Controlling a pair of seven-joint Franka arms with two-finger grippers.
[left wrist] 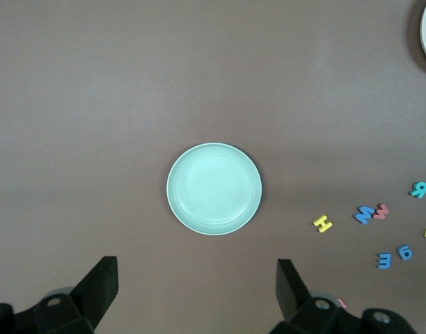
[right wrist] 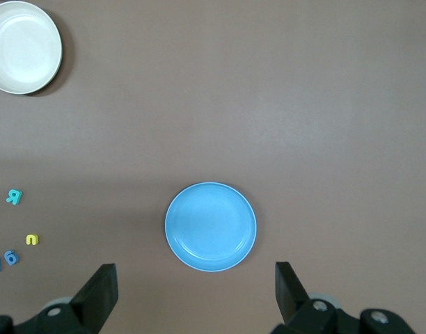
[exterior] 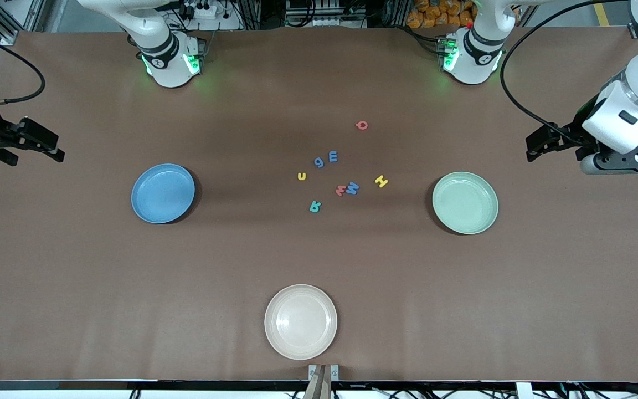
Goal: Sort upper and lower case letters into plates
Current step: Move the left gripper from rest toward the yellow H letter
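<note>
Both white Franka arms wait, raised above the table. The left arm's black two-finger hand (exterior: pixel 538 145) hangs over the tabletop at the left arm's end, fingers (left wrist: pixel 101 282) spread wide and holding nothing. The right arm's black hand (exterior: pixel 47 145) hangs over the tabletop at the right arm's end, fingers (right wrist: pixel 101 289) likewise apart.

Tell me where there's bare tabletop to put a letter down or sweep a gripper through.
Bare patches: between the blue plate and the letters; between the letters and the cream plate; each end of the table past the blue and mint plate. Crowded: the letter cluster between the plates. All three plates are empty. Left gripper and right gripper wait open at the ends.
</note>
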